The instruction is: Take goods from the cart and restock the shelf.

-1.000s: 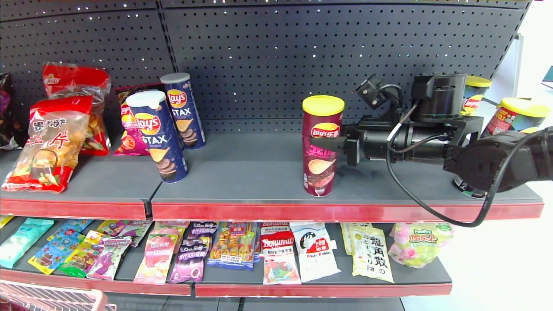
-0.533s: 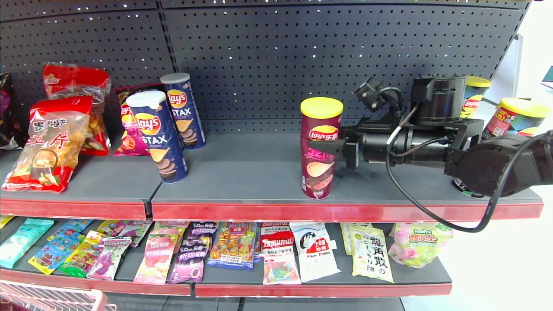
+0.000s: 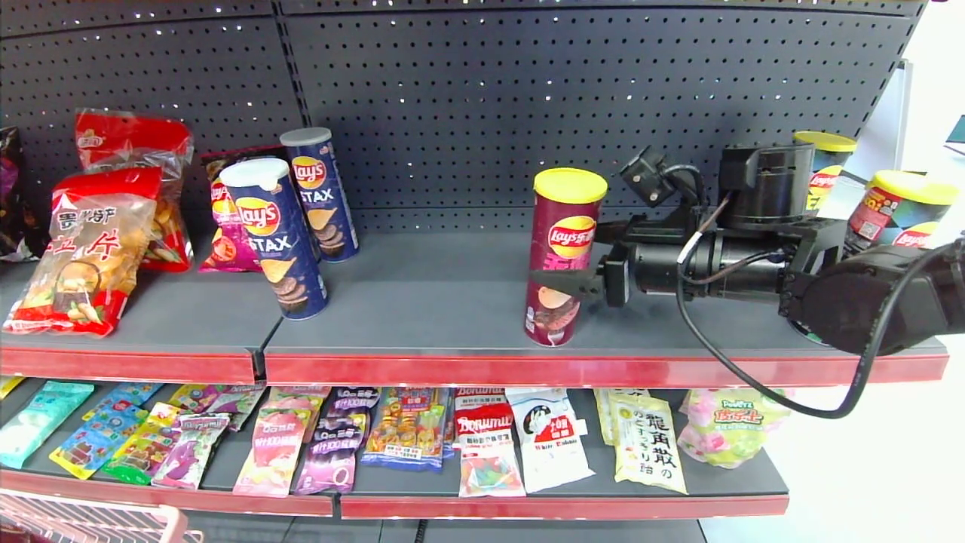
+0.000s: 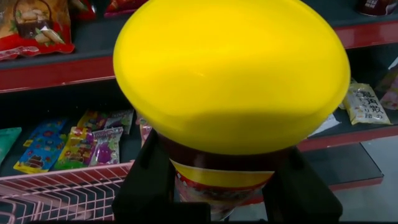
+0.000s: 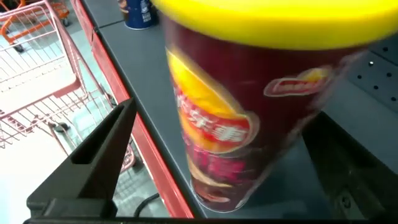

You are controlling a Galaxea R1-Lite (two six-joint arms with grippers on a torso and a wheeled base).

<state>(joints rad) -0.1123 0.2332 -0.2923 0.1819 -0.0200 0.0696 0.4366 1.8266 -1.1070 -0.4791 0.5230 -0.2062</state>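
Can of chips point(image 3: 562, 256), maroon with a yellow lid, sits near the front edge of the top shelf point(image 3: 437, 302). It stands upright, and the right gripper point(image 3: 556, 277) straddles it at mid-height with its jaws wide and a gap showing on one side. Whether the far finger touches it is hidden behind the can. The left gripper point(image 4: 224, 186) clamps a second yellow-lidded can point(image 4: 230, 68) above the cart point(image 4: 62, 186), likely ready for restocking; the lid hides most of its label.
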